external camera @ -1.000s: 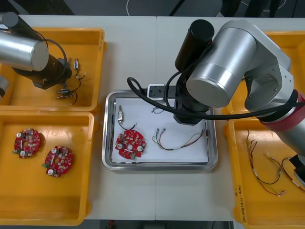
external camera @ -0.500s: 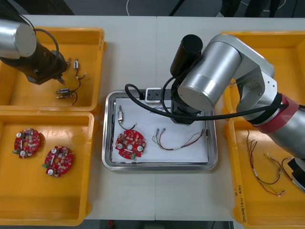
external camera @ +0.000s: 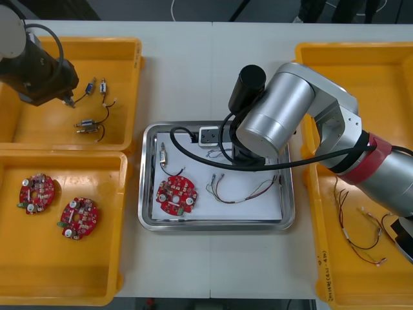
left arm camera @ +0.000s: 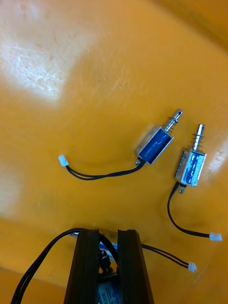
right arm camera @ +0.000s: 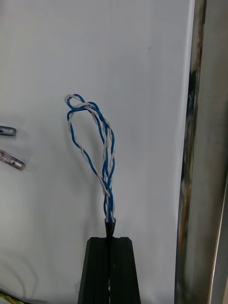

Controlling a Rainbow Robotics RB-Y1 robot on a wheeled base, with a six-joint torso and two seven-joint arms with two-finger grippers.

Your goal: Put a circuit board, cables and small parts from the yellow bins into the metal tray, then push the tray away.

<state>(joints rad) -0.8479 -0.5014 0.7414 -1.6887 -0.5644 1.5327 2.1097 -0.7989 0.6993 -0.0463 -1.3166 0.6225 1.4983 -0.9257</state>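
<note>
The twisted blue and white cable [right arm camera: 109, 199] is pinched by one end in the right claw [right arm camera: 110, 240], over the white floor of the metal tray [external camera: 213, 225] at frame centre, beside one shiny wall. It should be lowered until the loop lies flat, then released clear of the circuit board [external camera: 176, 196] and the red and yellow cable [external camera: 235, 201] already laid there. At upper left, a small metal part [left arm camera: 105, 289] is clamped in the left claw [left arm camera: 108, 235] above the yellow bin [external camera: 97, 44]; its black leads [left arm camera: 166, 255] could be snagged on two loose parts [left arm camera: 154, 145] beneath.

light table [external camera: 184, 71] — seam down its middle | dark floor [external camera: 129, 9] beyond far edge
</note>
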